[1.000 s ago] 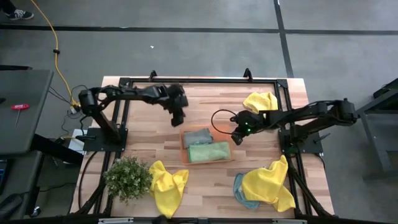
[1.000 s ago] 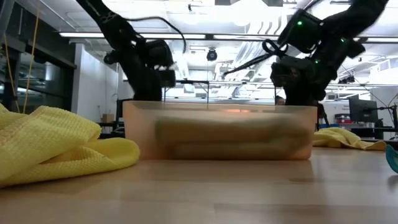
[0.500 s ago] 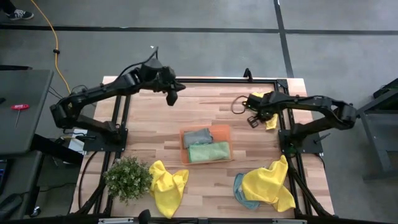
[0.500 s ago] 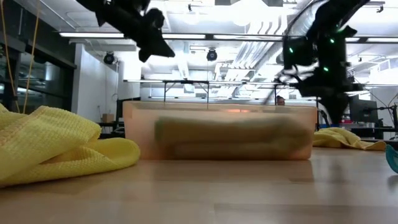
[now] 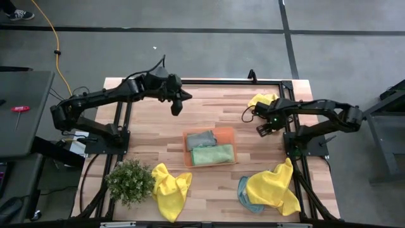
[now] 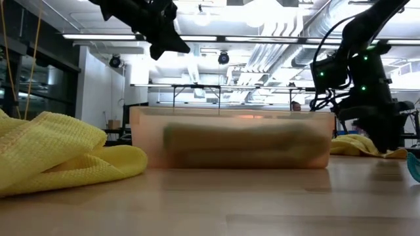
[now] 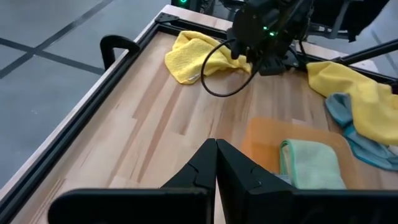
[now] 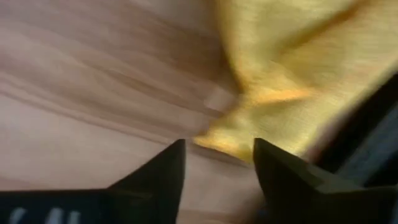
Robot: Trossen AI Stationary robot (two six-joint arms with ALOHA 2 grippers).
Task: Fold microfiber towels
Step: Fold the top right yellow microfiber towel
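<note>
- Orange tray (image 5: 224,134) sits at table centre. It holds a folded grey-blue towel (image 5: 200,139) at its 12 o'clock side and a folded pale green towel (image 5: 212,154) at its 6 o'clock side. Both long axes run 9 to 3 o'clock in the high view.
- Crumpled yellow towel (image 5: 262,100) lies at the table's 1 o'clock corner; no clear long axis.
- Right gripper (image 5: 262,128) hangs just beside that towel, at its 6 o'clock. Fingers (image 8: 163,168) are spread apart, nothing between them, the yellow cloth just ahead.
- Left gripper (image 5: 175,107) hovers over bare wood at 11 o'clock of the tray, fingers (image 7: 205,163) pressed together, empty.
- Yellow towel (image 5: 171,188) lies at 7 o'clock beside the potted plant (image 5: 130,180). Another yellow towel (image 5: 273,187) overlaps a teal towel (image 5: 244,192) at 5 o'clock.
- Change: one second earlier both grippers were near the tray; the left one has since risen, the right one has moved right toward the yellow towel and is now released.
</note>
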